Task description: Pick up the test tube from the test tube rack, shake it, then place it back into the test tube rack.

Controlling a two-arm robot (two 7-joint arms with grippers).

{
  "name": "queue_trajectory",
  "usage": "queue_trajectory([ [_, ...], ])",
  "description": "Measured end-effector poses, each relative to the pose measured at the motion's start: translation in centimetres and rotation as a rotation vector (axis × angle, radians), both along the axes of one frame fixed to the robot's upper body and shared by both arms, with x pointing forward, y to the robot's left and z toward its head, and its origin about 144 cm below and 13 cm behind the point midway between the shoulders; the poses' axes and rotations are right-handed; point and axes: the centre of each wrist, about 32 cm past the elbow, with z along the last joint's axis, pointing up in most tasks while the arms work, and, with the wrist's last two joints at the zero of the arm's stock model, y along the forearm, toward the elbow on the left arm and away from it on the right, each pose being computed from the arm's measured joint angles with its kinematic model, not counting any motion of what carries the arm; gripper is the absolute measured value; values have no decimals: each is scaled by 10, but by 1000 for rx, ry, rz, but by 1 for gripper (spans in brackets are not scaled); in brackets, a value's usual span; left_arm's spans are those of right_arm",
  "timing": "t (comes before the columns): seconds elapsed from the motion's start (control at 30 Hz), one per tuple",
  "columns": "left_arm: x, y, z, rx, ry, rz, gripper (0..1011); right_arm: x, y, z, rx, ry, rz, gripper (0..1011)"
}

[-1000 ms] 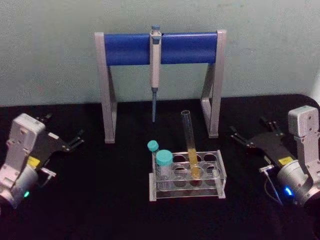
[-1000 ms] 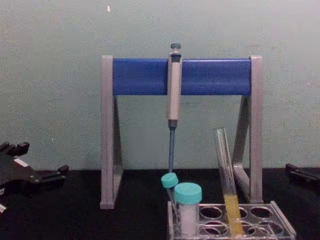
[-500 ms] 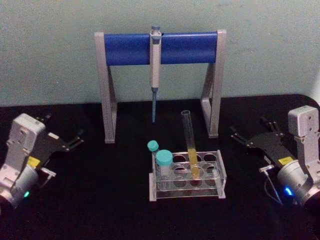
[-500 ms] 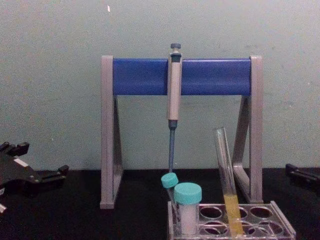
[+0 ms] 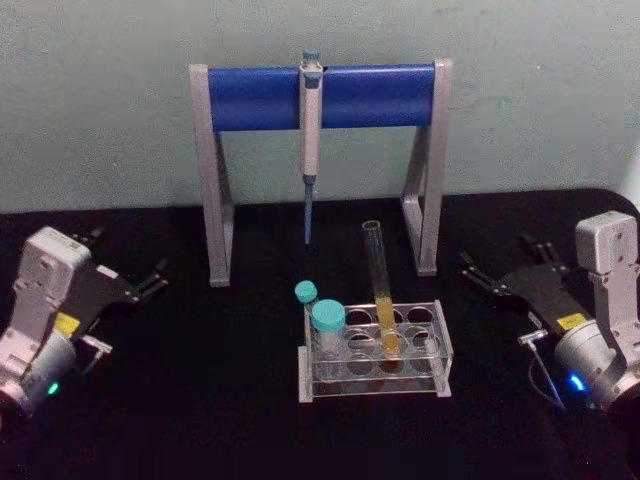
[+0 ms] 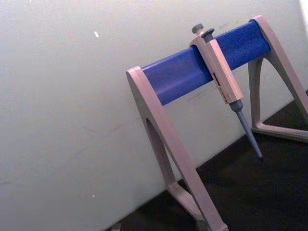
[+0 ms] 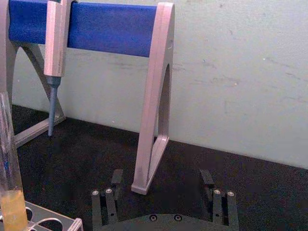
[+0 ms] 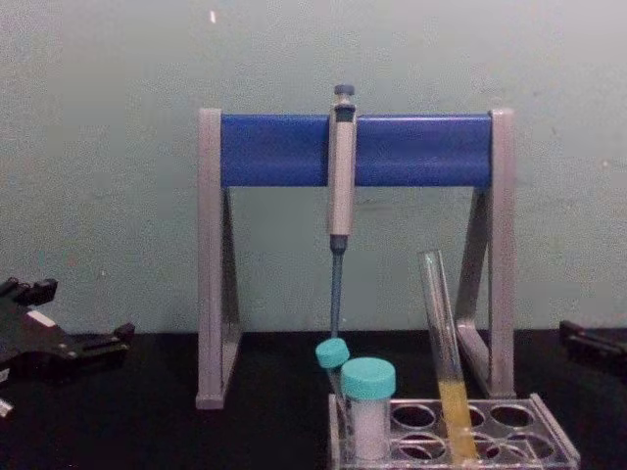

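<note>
Pipette (image 5: 310, 130) on stand (image 5: 260, 97); capped tubes (image 5: 327, 318)

Your left gripper (image 5: 125, 270) sits well left of the test tube rack (image 5: 375, 350), fingers spread. Your right gripper (image 5: 500, 262) sits well right of it, fingers apart too.

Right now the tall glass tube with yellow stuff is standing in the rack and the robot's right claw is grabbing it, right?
Not quite. The test tube does stand in the test tube rack, but the right gripper isn't grabbing it. The head view shows that gripper open, off to the rack's right, touching nothing.
</note>
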Motion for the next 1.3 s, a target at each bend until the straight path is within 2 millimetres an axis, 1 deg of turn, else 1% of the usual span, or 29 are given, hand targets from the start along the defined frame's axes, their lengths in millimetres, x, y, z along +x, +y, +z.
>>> queue_trajectory([
  [1.3, 0, 0, 0, 0, 0, 0, 1001, 0, 0, 0, 0, 0, 0, 1000],
])
